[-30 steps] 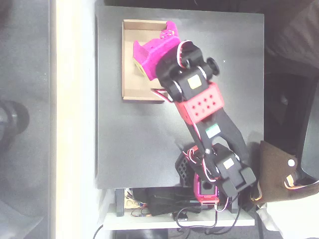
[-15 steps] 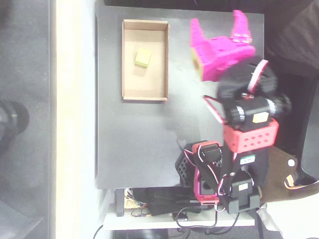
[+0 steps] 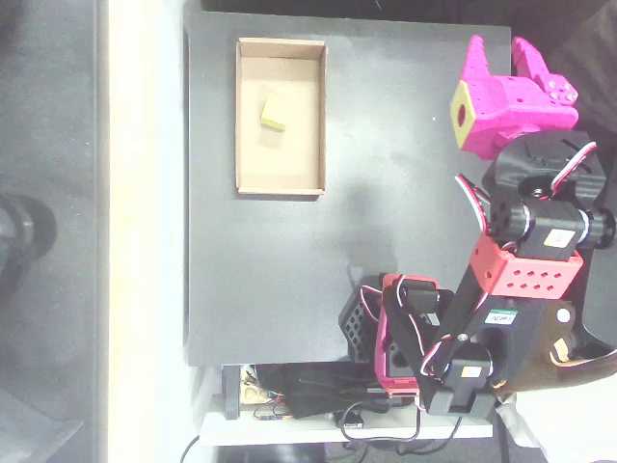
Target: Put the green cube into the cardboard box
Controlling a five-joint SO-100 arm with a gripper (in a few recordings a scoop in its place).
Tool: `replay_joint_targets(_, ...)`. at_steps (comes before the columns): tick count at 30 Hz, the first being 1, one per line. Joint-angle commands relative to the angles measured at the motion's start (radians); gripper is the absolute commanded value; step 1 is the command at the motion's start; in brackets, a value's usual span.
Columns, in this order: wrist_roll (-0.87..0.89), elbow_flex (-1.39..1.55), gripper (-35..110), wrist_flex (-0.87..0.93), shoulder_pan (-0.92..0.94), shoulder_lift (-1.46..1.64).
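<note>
The small lime green cube (image 3: pixel 276 110) lies inside the shallow tan cardboard box (image 3: pixel 289 162), in its upper half, near the table's top left in the overhead view. My magenta gripper (image 3: pixel 501 50) hangs far to the right, over the table's top right corner, well apart from the box. Its two fingers point up the picture and stand open with nothing between them. The yellow-green square face with a hole (image 3: pixel 466 109) belongs to the gripper.
The black table (image 3: pixel 289 280) stretches from the box down to the arm's base (image 3: pixel 400 333) at the bottom edge. Cables and electronics (image 3: pixel 308 395) sit below the table. A pale strip (image 3: pixel 145 231) runs along the table's left side.
The arm has swung right, from over the box to the table's top right corner. The cube, hidden under the gripper a second ago, now lies uncovered in the box.
</note>
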Motion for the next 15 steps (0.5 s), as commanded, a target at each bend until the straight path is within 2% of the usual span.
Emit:
replay_joint_targets(1,0.015,0.115,8,0.002,0.025,0.107)
replay_joint_targets(15,0.003,0.925,8,-0.006,0.009,0.62)
